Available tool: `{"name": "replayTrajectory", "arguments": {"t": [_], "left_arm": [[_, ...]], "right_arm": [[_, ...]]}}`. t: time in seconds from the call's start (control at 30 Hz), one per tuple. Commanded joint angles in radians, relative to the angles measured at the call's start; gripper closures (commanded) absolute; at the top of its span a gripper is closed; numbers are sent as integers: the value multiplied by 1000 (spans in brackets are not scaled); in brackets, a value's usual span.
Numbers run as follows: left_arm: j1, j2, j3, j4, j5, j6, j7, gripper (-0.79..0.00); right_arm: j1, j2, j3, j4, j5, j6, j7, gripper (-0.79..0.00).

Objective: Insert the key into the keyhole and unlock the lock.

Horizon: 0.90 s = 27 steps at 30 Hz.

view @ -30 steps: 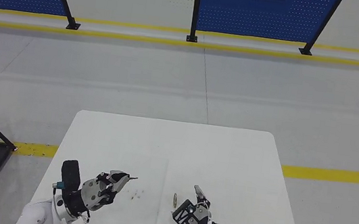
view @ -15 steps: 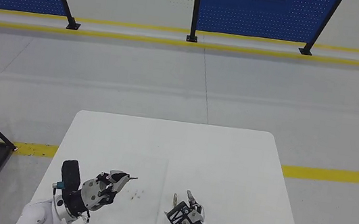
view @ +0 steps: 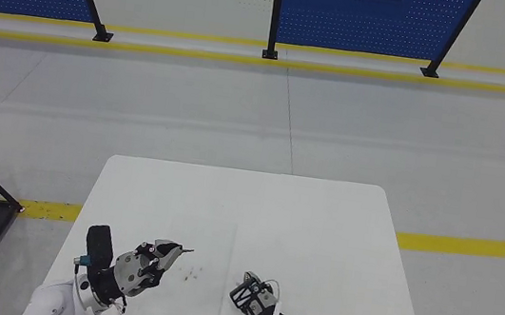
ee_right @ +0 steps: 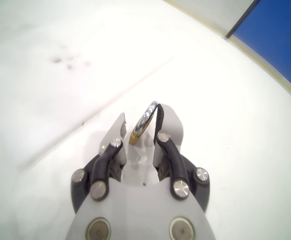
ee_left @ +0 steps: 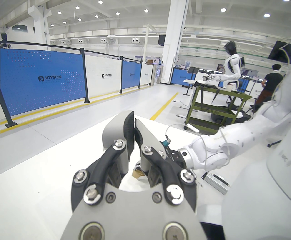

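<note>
Lock inside the spread right fingers — ungripped
We note its shackle touching one pad; left fingers pinch the key.

The padlock sits on the table between the right gripper's fingers, just right of a thin mat. The left gripper hangs over that mat, well left.

White rectangular counter, carrying a thin pale rectangular mat flecked with small dark specks, and a brass padlock with silver shackle just beside the mat.
</note>
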<state>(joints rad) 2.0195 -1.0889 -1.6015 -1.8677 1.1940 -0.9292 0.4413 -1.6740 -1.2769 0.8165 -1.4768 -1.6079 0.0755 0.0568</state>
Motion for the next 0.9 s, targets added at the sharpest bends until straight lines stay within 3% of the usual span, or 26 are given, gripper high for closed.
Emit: {"name": "replayTrajectory", "arguments": {"t": [0.0, 0.03, 0.07, 0.27, 0.53, 0.67, 0.77, 0.87], "left_arm": [[0, 0, 0, 0, 0, 0, 0, 0], [0, 0, 0, 0, 0, 0, 0, 0], [0, 0, 0, 0, 0, 0, 0, 0], [0, 0, 0, 0, 0, 0, 0, 0], [0, 0, 0, 0, 0, 0, 0, 0], [0, 0, 0, 0, 0, 0, 0, 0], [0, 0, 0, 0, 0, 0, 0, 0], [0, 0, 0, 0, 0, 0, 0, 0]], "right_arm": [[4, -2, -2, 5, 6, 1, 3, -123], [5, -3, -3, 7, 11, 1, 4, -86], [6, -4, -3, 8, 16, 1, 3, 0], [-2, 4, 38, -46, 95, -66, -43, 0], [-115, 52, 277, -315, 337, -247, -199, 0], [-164, 66, 347, -393, 449, -358, -218, 0], [-191, 79, 400, -431, 536, -502, -217, 0], [-191, 79, 400, -431, 536, -502, -217, 0]]}}
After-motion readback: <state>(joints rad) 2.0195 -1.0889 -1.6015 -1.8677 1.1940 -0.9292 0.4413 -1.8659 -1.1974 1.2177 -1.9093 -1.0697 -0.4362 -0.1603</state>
